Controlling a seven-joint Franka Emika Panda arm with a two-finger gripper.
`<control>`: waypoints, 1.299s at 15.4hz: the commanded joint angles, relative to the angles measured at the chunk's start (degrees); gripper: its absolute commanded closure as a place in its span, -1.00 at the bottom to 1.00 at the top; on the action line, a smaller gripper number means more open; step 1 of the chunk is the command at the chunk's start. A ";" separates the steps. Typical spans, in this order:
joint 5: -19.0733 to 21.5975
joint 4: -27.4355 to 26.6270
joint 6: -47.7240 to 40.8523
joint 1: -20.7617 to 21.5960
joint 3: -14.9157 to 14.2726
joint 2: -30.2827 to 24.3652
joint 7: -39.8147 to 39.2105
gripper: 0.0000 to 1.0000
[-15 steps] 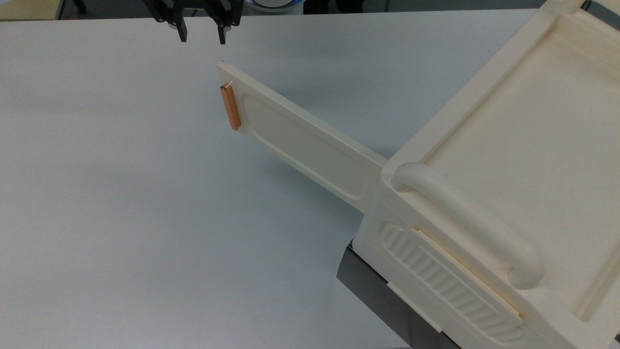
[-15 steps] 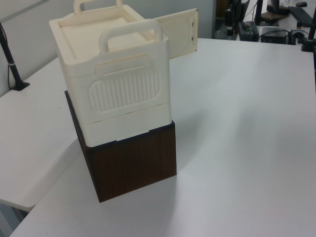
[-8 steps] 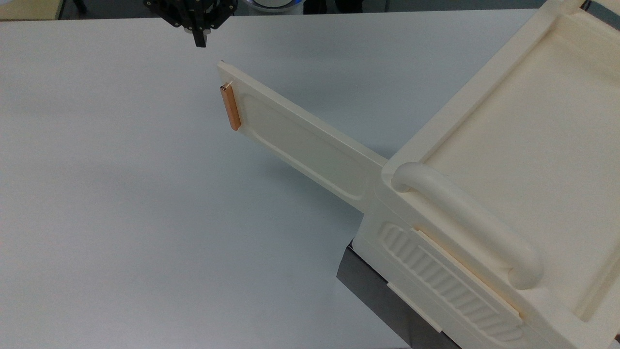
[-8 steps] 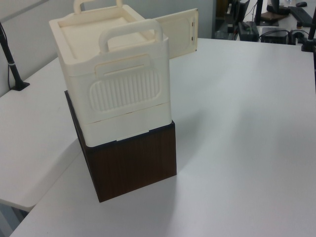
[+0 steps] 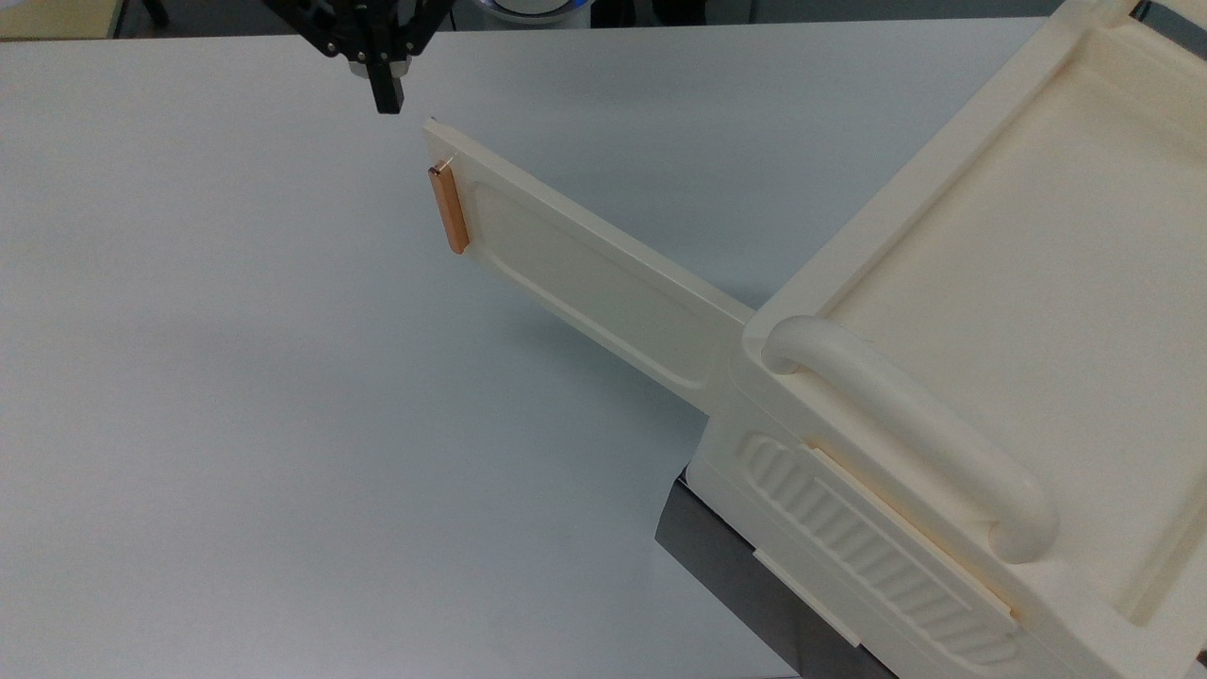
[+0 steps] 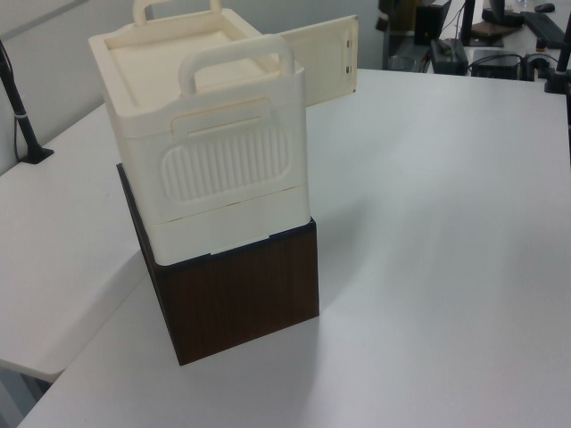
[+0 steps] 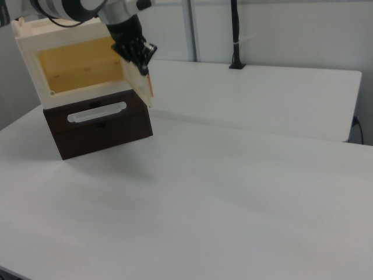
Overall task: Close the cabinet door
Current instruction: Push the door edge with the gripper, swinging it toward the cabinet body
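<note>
- Top view, upper left: gripper (image 5: 388, 99), fingers together, empty, near free edge of cabinet door (image 5: 585, 278).
- Door swung wide from cabinet (image 5: 990, 311).

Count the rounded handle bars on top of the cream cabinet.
2. One handle bar arches over the ribbed panel at the cabinet's near edge in the left view; the other rises at the far edge, its top cut off by the frame.

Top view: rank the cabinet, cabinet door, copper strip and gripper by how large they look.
1. cabinet
2. cabinet door
3. gripper, cut off by the frame edge
4. copper strip
</note>
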 commanded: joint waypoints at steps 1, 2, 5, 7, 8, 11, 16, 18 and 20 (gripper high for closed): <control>3.47 -0.44 11.73 -0.21 -0.13 0.04 0.02 1.00; 4.17 -0.53 13.85 -0.29 -0.13 0.30 0.46 1.00; 4.35 -0.62 17.81 -0.21 -0.04 0.83 1.69 1.00; 4.36 -0.79 18.53 -0.12 0.05 0.92 1.96 1.00; 4.18 -0.88 18.35 0.06 0.05 0.92 1.96 1.00; 4.27 -1.14 17.04 0.50 0.93 0.83 1.96 1.00; 4.00 -1.41 12.03 5.23 1.02 0.83 1.78 1.00; 4.09 -1.41 8.27 7.08 1.01 0.22 1.96 1.00; 4.35 -0.97 5.09 8.75 1.02 -0.92 2.30 1.00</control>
